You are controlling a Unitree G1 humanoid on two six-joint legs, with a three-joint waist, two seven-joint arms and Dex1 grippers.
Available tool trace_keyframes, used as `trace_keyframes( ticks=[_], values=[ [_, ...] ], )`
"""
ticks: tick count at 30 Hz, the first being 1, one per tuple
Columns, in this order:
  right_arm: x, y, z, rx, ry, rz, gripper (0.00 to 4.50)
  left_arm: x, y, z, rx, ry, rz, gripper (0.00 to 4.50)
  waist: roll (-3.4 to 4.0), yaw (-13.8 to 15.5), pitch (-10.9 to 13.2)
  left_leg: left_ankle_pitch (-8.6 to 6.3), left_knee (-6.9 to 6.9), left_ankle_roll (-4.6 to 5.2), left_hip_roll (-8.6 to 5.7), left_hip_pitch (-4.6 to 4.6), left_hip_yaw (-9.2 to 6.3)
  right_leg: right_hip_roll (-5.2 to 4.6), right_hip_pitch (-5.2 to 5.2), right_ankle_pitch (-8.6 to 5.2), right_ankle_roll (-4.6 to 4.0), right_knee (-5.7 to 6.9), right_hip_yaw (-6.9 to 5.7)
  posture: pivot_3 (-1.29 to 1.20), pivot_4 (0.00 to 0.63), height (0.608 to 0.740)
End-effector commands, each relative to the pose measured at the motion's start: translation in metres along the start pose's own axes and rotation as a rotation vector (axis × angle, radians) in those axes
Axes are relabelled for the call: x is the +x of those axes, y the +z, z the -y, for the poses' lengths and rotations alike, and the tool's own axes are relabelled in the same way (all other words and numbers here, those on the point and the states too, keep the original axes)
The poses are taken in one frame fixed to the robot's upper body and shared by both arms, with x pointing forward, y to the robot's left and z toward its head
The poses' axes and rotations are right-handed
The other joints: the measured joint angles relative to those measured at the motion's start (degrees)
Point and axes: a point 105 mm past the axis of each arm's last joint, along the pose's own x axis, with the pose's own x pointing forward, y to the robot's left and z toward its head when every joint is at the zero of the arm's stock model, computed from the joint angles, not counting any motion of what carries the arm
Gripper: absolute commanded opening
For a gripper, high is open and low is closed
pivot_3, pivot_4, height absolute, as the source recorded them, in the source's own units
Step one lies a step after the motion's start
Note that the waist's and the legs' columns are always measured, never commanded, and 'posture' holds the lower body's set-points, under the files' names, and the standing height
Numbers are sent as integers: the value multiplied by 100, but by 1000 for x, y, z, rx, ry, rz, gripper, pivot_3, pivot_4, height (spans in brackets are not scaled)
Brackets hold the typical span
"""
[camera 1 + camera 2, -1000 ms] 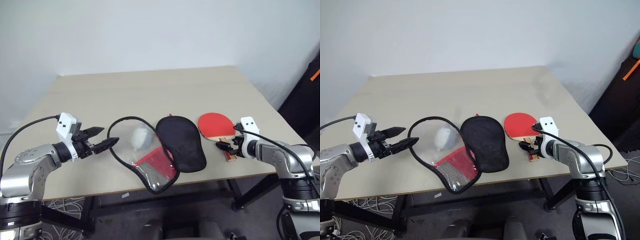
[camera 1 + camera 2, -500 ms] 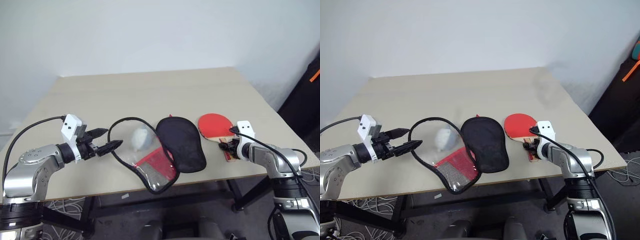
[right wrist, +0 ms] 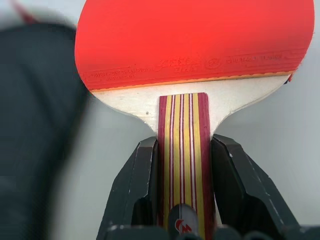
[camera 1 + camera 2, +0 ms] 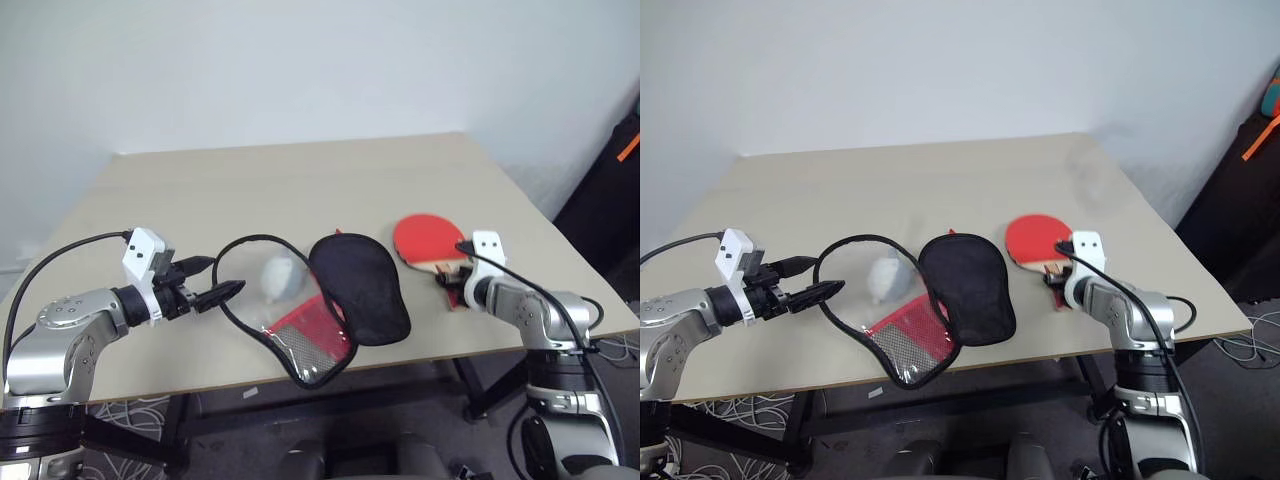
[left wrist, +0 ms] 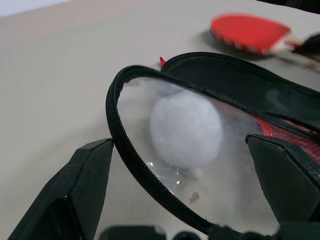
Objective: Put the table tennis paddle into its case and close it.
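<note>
Your right gripper [image 3: 182, 195] is clamped on the striped wooden handle of the table tennis paddle [image 4: 430, 238], one black finger pressed against each side of it. The paddle's red face points away from the gripper toward the far side of the table [image 4: 300, 180], and in the head views it sits at about 3 o'clock from the case [image 4: 310, 300], near it but not touching.

The case lies unzipped near the table's front edge, its black-lined flap folded out toward the paddle. The other half shows a clear panel with a white lump [image 5: 186, 129] on it.

Your left gripper [image 4: 222, 282] has its fingers spread wide, at about 9 o'clock from the case, straddling the black rim.
</note>
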Motion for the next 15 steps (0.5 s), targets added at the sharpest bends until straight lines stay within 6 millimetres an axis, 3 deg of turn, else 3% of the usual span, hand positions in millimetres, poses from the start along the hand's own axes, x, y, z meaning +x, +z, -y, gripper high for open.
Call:
trace_keyframes(
  ticks=[1, 4, 7, 15],
  values=[
    [-9, 29, -40, -43, 95, 96, 1168, -2, 11, -3, 50, 10, 10, 4500, 0, 7, -1, 0, -4, -1, 2, 0, -2, 2, -1, 0, 0, -1, -2, 0, 0, 698],
    [-8, 17, -66, -37, 147, 58, 1168, 0, 9, -2, 46, 6, 6, 4500, -1, 14, -3, -2, -7, -3, 4, 0, -4, 2, -3, 4, -7, -1, -2, 0, 0, 698],
    [-6, 4, -77, -25, 170, 24, 1168, -1, 7, -2, 43, 6, 4, 4500, 1, 22, -2, -1, -2, -3, 0, -2, -8, -1, -4, 3, -5, -1, -3, 0, 0, 698],
    [1, -24, -90, -6, 194, -59, 1168, 0, 6, -3, 41, 11, 1, 4500, 3, 9, 0, -2, -6, -3, -3, -4, -4, 2, -23, 1, -2, 0, -1, 0, 0, 698]
  ],
)
